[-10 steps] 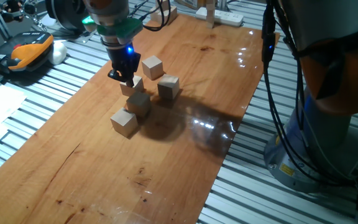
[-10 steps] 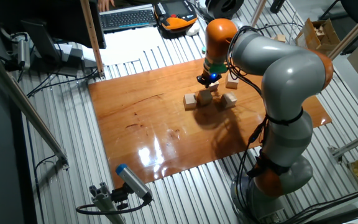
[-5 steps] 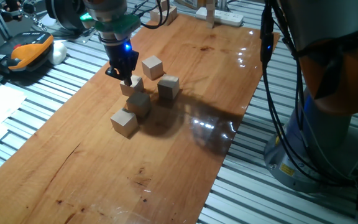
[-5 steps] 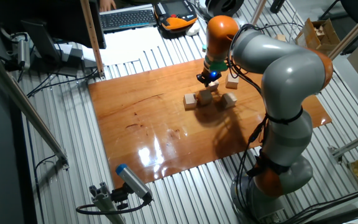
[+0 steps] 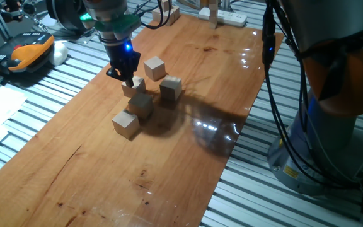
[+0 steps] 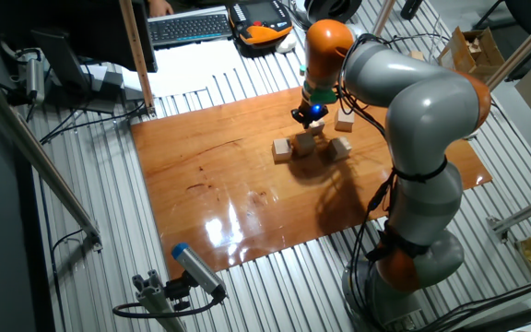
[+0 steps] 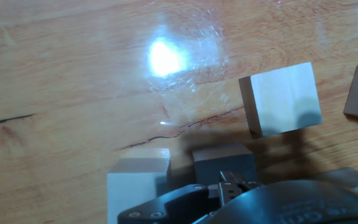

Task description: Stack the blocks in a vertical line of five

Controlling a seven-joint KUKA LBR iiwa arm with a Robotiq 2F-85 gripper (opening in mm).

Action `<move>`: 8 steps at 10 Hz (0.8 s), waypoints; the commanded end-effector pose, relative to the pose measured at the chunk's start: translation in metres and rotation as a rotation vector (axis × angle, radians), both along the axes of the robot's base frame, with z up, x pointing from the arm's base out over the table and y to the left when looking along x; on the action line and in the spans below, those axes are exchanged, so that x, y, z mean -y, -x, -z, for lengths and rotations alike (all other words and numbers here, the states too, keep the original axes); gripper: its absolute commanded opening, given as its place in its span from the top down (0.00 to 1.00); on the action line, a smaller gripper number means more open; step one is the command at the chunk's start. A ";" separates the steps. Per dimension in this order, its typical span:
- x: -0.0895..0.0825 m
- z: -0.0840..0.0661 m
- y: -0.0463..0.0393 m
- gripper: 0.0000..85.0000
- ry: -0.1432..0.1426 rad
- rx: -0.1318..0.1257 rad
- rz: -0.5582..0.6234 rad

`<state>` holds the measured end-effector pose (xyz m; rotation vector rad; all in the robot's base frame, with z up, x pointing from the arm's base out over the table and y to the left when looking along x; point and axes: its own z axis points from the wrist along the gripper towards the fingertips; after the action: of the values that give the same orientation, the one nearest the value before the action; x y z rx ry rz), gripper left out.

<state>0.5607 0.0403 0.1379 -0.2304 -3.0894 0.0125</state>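
On the wooden tabletop four blocks lie in a loose cluster. Going left to right in the first fixed view: the nearest block sits at the front left, another block lies at the back left, a shaded middle block, with the tool well above it, lies just in front of that one, and the right block stands slightly apart. A fifth block lies behind. The tool's jaws are together.

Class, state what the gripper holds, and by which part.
Apparently nothing: the gripper hangs well above a block; all five lie on the board.
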 end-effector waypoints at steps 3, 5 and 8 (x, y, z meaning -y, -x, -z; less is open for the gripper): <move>0.000 0.000 0.0001 1.00 -0.004 -0.002 0.004; 0.000 0.000 0.0001 1.00 -0.004 0.010 -0.008; 0.000 0.000 0.0001 1.00 0.000 0.008 -0.021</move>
<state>0.5606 0.0402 0.1381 -0.1971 -3.0993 0.0122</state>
